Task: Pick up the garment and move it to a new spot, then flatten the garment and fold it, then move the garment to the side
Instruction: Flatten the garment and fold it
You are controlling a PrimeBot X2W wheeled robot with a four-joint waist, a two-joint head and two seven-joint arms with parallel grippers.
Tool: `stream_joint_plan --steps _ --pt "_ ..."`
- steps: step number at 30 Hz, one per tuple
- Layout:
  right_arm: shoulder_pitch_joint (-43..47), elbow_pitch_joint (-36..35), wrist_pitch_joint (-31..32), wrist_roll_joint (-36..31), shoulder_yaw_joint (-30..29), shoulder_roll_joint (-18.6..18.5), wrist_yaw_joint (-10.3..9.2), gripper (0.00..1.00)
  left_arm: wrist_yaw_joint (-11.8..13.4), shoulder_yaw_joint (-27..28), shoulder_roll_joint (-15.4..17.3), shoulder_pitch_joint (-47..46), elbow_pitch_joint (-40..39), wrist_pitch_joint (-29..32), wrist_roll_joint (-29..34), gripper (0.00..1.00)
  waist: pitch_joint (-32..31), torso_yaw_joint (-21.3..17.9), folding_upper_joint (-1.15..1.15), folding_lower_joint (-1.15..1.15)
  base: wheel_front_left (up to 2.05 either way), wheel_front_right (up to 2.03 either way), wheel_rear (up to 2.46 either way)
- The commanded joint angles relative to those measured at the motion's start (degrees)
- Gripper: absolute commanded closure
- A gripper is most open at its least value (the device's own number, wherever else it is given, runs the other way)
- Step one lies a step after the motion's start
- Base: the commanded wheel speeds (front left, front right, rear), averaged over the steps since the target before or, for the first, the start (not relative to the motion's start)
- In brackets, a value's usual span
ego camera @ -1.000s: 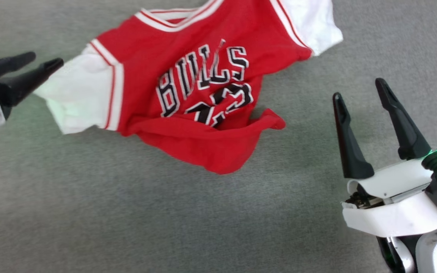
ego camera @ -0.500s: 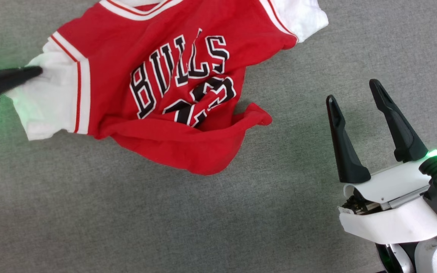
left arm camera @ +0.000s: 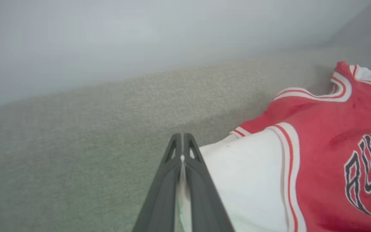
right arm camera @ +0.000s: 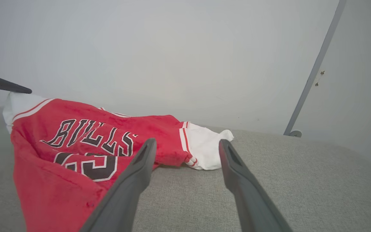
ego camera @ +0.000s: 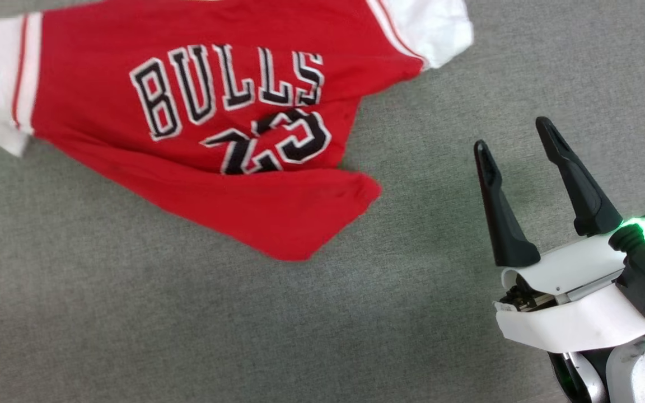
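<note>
The garment (ego camera: 216, 112) is a red T-shirt with white sleeves and a dark "BULLS 23" print, spread over the grey fabric surface (ego camera: 188, 336). My left gripper (left arm camera: 182, 138) is shut on the edge of one white sleeve (left arm camera: 246, 180). In the right wrist view that left gripper (right arm camera: 24, 90) holds this sleeve raised, so the garment (right arm camera: 76, 145) slopes down to its other sleeve (right arm camera: 204, 145), which rests on the surface. My right gripper (ego camera: 513, 134) stands open and empty to the right of the garment, apart from it; its fingers (right arm camera: 140, 174) frame the far sleeve.
The grey fabric surface (right arm camera: 301, 180) runs wide in front of and to the right of the garment. A pale wall (right arm camera: 185, 48) rises behind it, with a grey pole (right arm camera: 314, 71) at the right.
My left gripper has shut on the white sleeve and pulled it to the left, out of the head view. The garment has stretched out and its print has flattened. The right gripper stays open.
</note>
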Motion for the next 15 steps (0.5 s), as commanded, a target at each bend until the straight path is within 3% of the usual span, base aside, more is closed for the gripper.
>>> stream_joint_plan --steps 1,8,15 --pt "-0.62 0.05 -0.24 0.35 -0.34 0.17 -0.09 0.00 0.00 -0.21 -0.27 -0.65 0.53 -1.84 0.73 1.00 -0.31 -0.08 0.00 0.00 0.00 0.00 0.00" --pt "-0.05 -0.08 -0.26 0.80 -0.76 0.18 -0.09 0.00 0.00 -1.95 -1.44 -3.13 5.19 -14.67 3.27 1.00 -1.14 -0.71 0.00 0.00 0.00 0.00 0.00" --pt "1.49 0.35 -0.39 1.39 -1.34 0.19 -0.09 0.00 0.00 -9.03 -0.04 1.32 5.53 -6.94 -1.84 1.00 -2.11 -0.61 0.00 0.00 0.00 0.00 0.00"
